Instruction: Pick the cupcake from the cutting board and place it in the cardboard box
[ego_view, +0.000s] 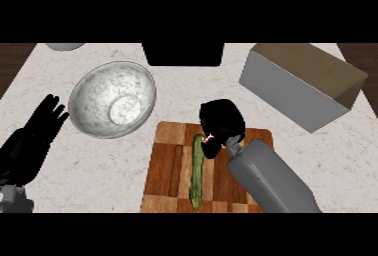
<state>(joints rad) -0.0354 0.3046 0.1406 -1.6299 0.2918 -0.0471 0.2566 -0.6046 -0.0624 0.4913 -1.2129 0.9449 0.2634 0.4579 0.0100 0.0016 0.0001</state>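
My right hand (221, 120) hangs over the far end of the brown wooden cutting board (170, 172), and its black fingers (213, 148) are curled downward round something small. Only a spot of red and white shows under them. I believe it is the small cupcake (210, 138), but the hand hides most of it, so I cannot be fully sure. It sits just beside the long green cucumber (197, 170) that lies along the board. I judge the cupcake to be light and soft: the top would smear and the cake would crush if squeezed. The better place to hold is therefore the lower sides, thumb opposite the fingers, keeping it upright. The open cardboard box with grey walls (288, 95) stands well apart, at the far right of the surface. My left hand (33, 140) rests open at the left edge, near the round metal bowl (114, 100).
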